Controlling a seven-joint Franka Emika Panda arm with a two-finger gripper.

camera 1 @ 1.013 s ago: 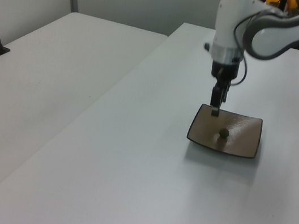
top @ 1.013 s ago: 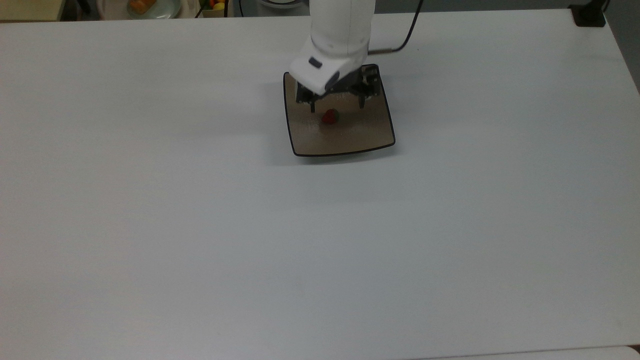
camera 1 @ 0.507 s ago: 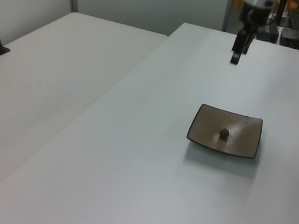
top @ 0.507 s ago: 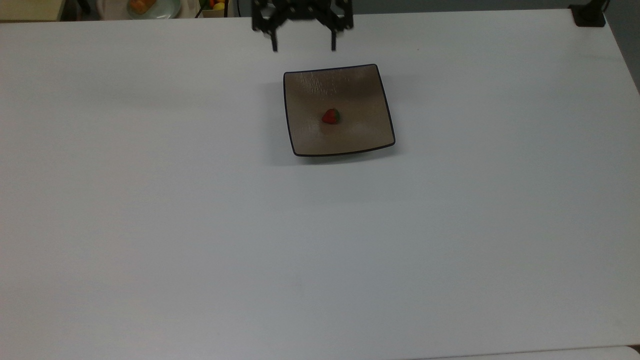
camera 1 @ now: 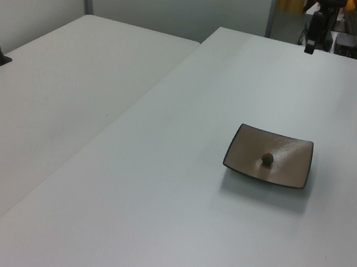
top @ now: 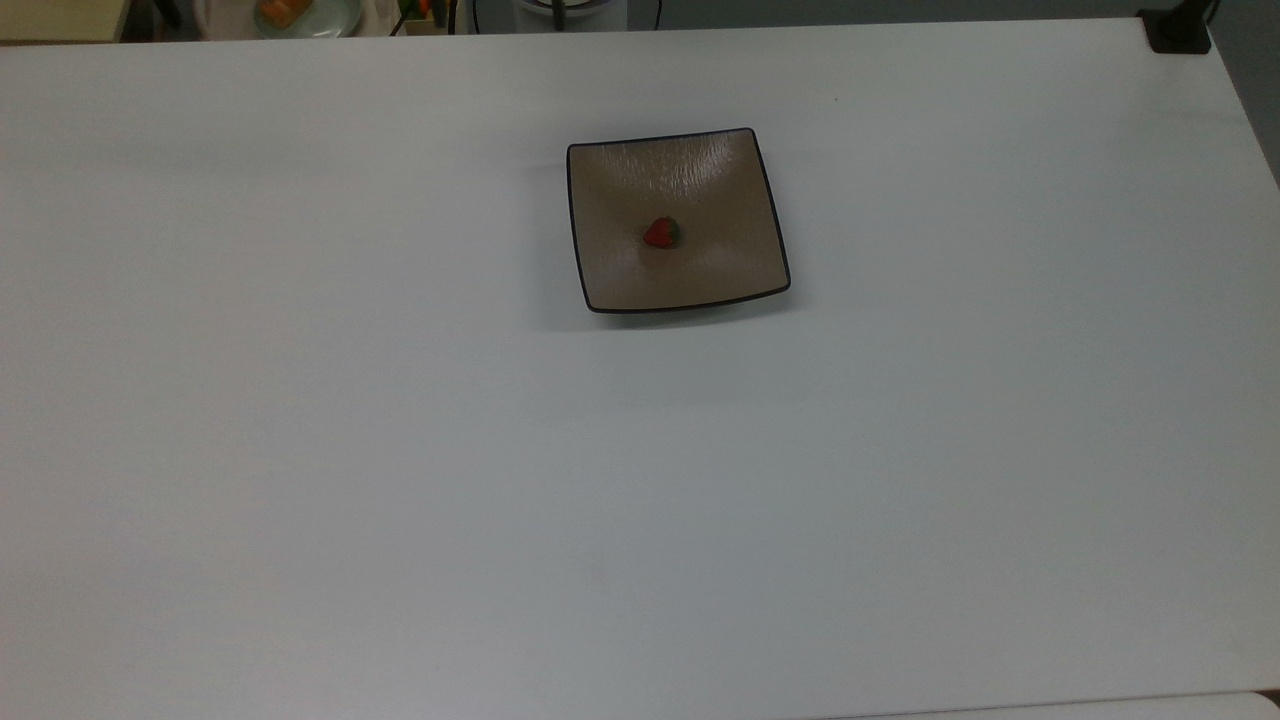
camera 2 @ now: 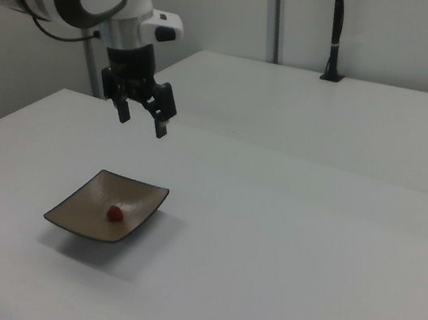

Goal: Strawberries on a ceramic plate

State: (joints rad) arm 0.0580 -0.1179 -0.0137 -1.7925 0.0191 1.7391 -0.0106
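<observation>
A small red strawberry [top: 660,232] with a green cap lies at the middle of the square tan-brown ceramic plate [top: 640,180] with a thin black rim. The same strawberry [camera 2: 115,213] and plate [camera 2: 79,207] sit at the right view's lower left, and the left view shows the strawberry [camera 1: 267,159] as a dark ball on the plate [camera 1: 294,156]. My gripper [camera 2: 144,121] hangs high above the table, behind and above the plate, open with nothing between its fingers. In the left view the gripper [camera 1: 310,44] is up near the table's far edge.
The white table [top: 640,500] stretches wide around the plate. A second white table [camera 1: 56,86] adjoins it on the left view's left. A black post [camera 2: 335,32] stands at the back in the right view. A round pale plate [top: 300,14] with orange food lies beyond the far edge.
The gripper rose from just above the strawberry and drew back toward the table's far edge, leaving the top view. Strawberry and plate stayed put.
</observation>
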